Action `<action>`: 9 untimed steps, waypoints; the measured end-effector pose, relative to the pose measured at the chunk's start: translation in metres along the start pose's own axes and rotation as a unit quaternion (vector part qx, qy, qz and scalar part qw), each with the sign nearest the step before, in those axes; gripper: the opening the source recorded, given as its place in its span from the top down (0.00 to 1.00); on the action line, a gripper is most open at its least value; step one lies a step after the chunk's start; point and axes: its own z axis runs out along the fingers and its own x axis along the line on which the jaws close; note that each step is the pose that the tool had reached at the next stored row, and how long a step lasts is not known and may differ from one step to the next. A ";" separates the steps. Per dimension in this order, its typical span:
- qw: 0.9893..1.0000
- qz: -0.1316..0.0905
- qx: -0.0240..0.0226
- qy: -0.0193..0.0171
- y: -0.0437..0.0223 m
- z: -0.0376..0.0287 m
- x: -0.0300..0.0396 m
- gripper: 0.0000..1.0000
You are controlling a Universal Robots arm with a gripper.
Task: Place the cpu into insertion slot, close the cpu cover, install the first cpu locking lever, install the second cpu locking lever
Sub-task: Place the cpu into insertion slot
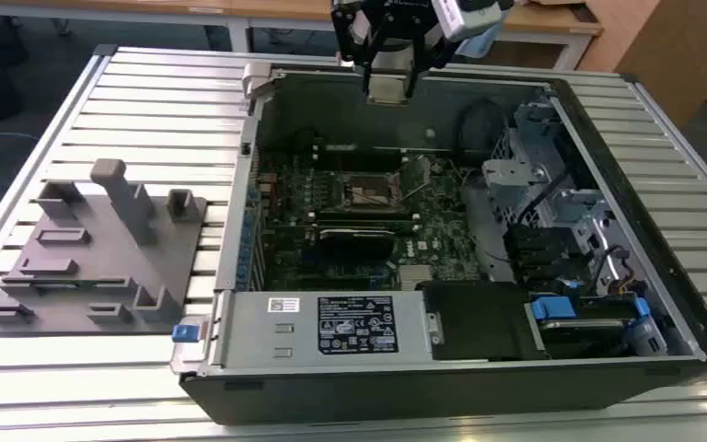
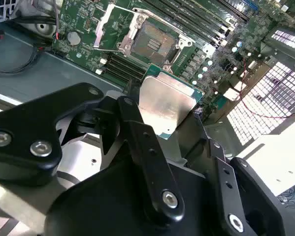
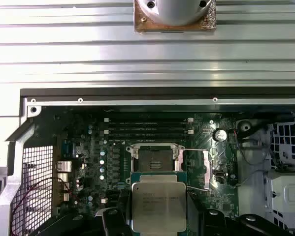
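Jaws clamped on the cpu [image 2: 169,98]: the gripper [image 2: 164,110] pinches it by two opposite edges, a black finger [image 2: 137,132] on each side, pale metal top facing the wrist cameras. In the first wrist view the cpu [image 3: 158,206] sits square between the gripper [image 3: 159,216] tips, green rim showing around the lid. In the exterior view the gripper [image 1: 388,85] hangs over the far wall of the open case [image 1: 452,382], cpu [image 1: 387,91] at its tip, high above the board [image 1: 440,249] and touching nothing else. The slot [image 3: 154,160] lies open on the board, dark centre bare, silvery rim around it; in the exterior view the slot [image 1: 372,189] is near mid-board, well below the cpu and nearer the camera. The cover [image 3: 196,169] is swung open and lies just beside the slot; the second wrist view shows the cover [image 2: 104,27] tilted up off the slot [image 2: 152,42]. Memory slots [image 3: 147,129] run just beside the slot. Nothing lies between cpu and slot. Power supply [image 1: 329,327] fills the near end of the case, drive cage [image 1: 550,212] on the exterior view's right. Case rests on a slatted table [image 1: 144,92]; a grey fixture [image 1: 96,249] sits on the exterior view's left, well apart.
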 end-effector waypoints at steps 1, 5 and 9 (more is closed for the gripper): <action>1.000 0.000 0.000 0.000 0.0000 0.0000 0.0000 0.46; 1.000 0.000 0.000 0.000 0.0000 0.0000 0.0000 0.46; 1.000 0.000 0.000 0.000 0.0000 0.0005 0.0000 0.46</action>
